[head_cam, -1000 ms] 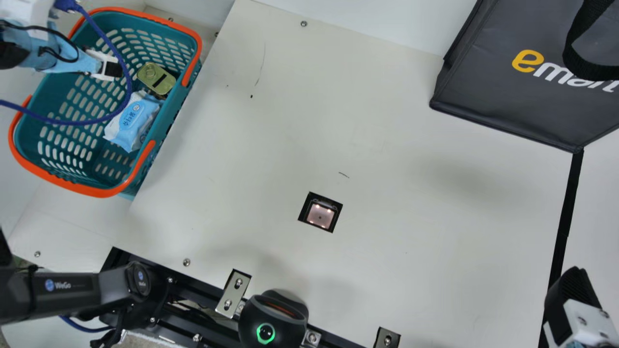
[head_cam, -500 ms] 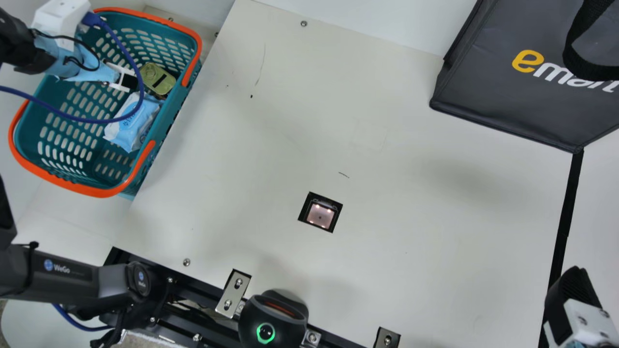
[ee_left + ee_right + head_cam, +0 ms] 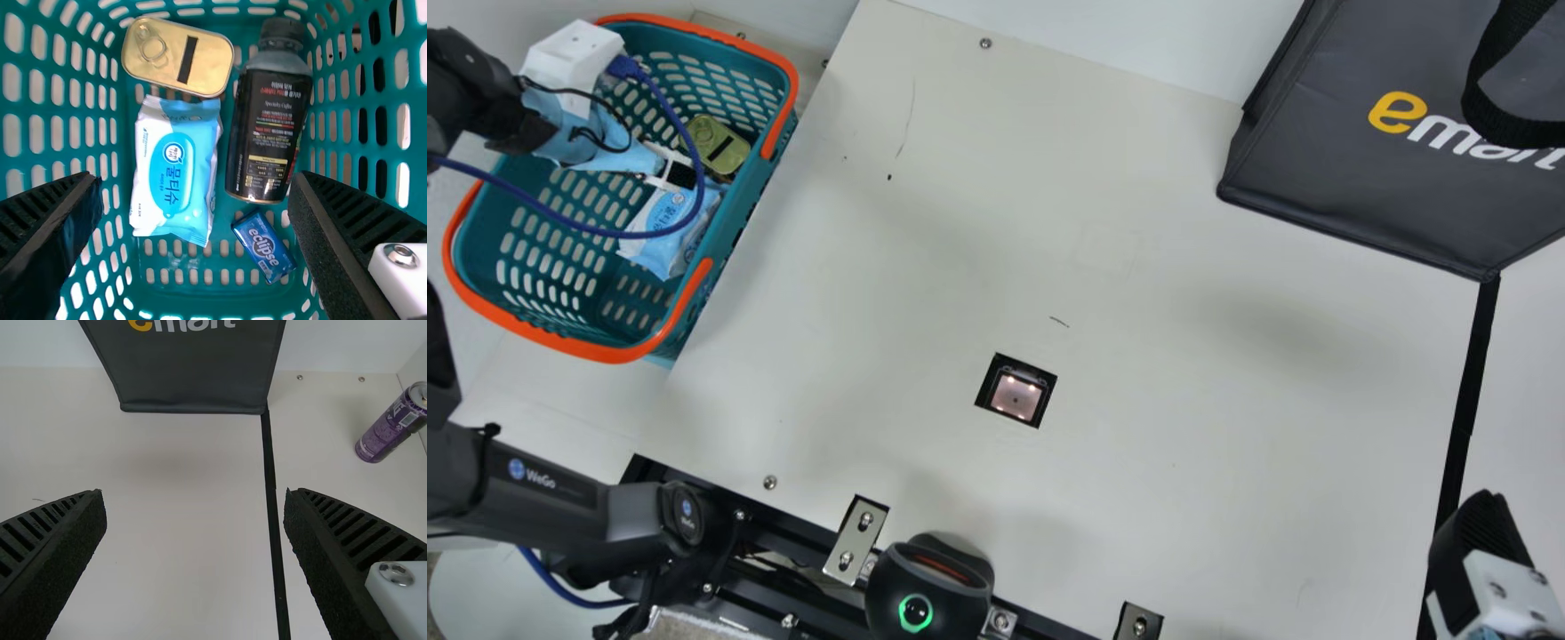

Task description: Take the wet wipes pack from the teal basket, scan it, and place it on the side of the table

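The left pincer (image 3: 197, 181), spread wide, should be lowered squarely astride the wet wipes pack (image 3: 175, 170), the bottle (image 3: 269, 127) being avoided.

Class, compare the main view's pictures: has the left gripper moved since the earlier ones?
Yes. In the main view, judged against the teal basket, the left gripper has come closer to that basket's table-side wall.

The teal plastic basket (image 3: 736, 197) has an orange rim (image 3: 609, 354). The flat rectangular wipes pack (image 3: 175, 175) is white-and-blue.
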